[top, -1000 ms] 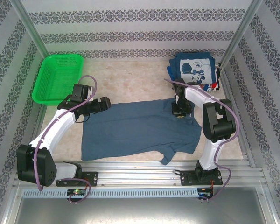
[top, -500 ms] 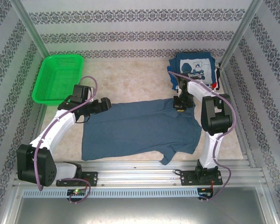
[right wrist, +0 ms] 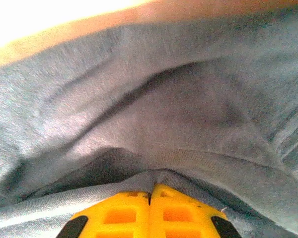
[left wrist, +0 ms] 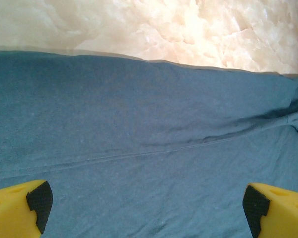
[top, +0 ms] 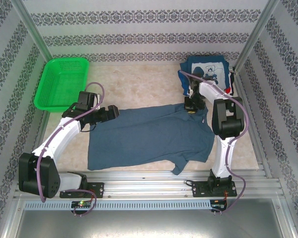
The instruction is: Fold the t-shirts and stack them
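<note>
Well, the slate-blue t-shirt [top: 149, 139] lies spread flat across the middle of the counter [top: 134, 89]. Its hem points toward the left arm, its collar end toward the right, and one short sleeve pokes out at the near edge. The far right corner, by the collar, is bunched where the right tool [top: 191, 106] has it. That tool's yellow fingertips [right wrist: 134, 213] are pressed together on a fold of the blue cloth, which drapes away from them in soft ridges. The left tool [top: 114, 113] hangs over the shirt's far left part with its fingers spread wide, holding nothing. The cloth beneath it is smooth, with one seam running across. Just behind the right tool, in the far right corner, sits the folded stack of navy t-shirts [top: 208, 74] with a white cartoon-mouse print on top. A green mesh basket [top: 62, 82] stands at the far left, well apart from the shirts.
</note>
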You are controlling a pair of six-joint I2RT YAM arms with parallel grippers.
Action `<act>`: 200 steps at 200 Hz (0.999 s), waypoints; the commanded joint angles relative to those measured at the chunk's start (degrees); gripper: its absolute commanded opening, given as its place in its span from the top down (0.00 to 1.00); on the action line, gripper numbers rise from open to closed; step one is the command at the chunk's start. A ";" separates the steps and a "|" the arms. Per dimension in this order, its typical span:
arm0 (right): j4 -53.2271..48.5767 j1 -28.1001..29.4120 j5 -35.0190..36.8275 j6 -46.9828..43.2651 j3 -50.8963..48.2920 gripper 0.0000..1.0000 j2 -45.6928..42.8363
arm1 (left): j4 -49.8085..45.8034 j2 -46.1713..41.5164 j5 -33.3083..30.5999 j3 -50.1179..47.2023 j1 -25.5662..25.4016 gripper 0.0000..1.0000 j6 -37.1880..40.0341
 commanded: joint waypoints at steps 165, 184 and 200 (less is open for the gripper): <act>3.37 2.37 2.44 1.59 -8.51 0.46 -16.34 | 2.54 0.16 1.20 -2.65 -0.46 0.00 0.59; 2.66 3.84 0.99 4.21 -14.01 0.46 -20.47 | 3.06 -0.02 1.42 -2.99 -0.60 0.00 0.26; 3.89 4.23 -2.33 7.97 -19.23 0.46 -22.93 | 3.50 -0.22 1.24 -3.31 -0.57 0.00 0.22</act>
